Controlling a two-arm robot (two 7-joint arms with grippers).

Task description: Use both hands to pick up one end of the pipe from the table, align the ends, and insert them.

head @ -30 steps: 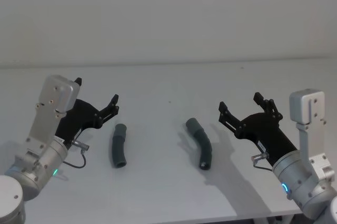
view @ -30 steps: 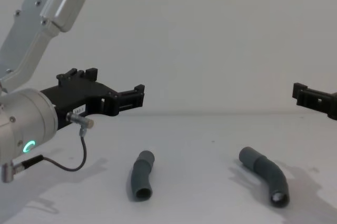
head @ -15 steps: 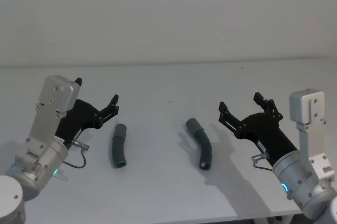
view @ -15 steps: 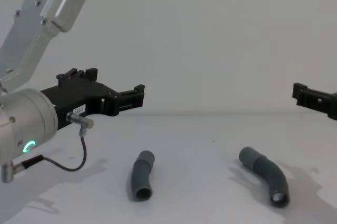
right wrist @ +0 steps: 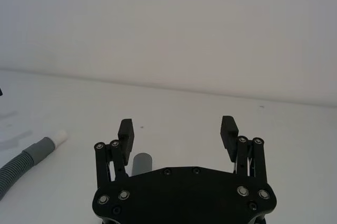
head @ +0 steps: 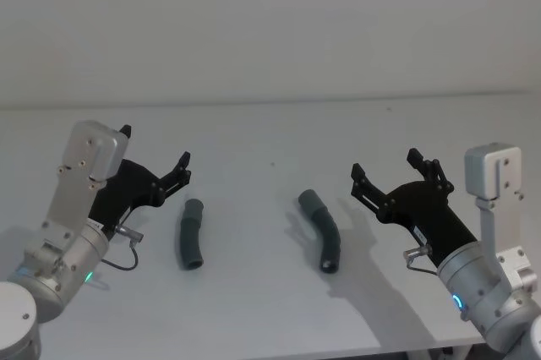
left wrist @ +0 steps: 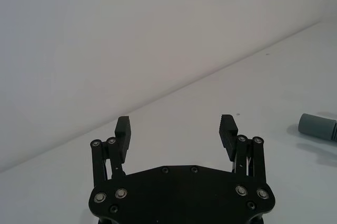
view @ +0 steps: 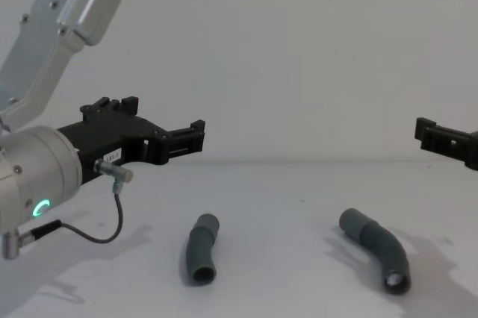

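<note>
Head view: two dark grey pipe pieces lie well apart on the white worktop (head: 254, 309), neither one touched. The L piece (head: 189, 234) runs roughly front-to-back w/ a slight bend. The R piece (head: 324, 230) is bent more, w/ its open mouth at the near end. The L hand (head: 155, 145) hangs off the surface just left of the L piece, fingers spread wide and nothing btwn them, pointing forward and rightward. The R hand (head: 385, 164) sits just right of the R piece, also spread wide and empty, pointing forward and leftward.

Chest view: both pieces lie flat on the worktop, lower than the L hand. A green ring (view: 41, 207) glows on the L arm and a thin black cable (view: 97, 237) loops under it.

L wrist view: a smooth grey cuff (left wrist: 317, 126) shows beyond the open fingers, off to one side; can't tell which piece it belongs to.

R wrist view: a cuff end (right wrist: 141, 162) shows just past the hand's body, close by one finger. Farther off, a ribbed grey piece ends in a white tip (right wrist: 59, 135).
</note>
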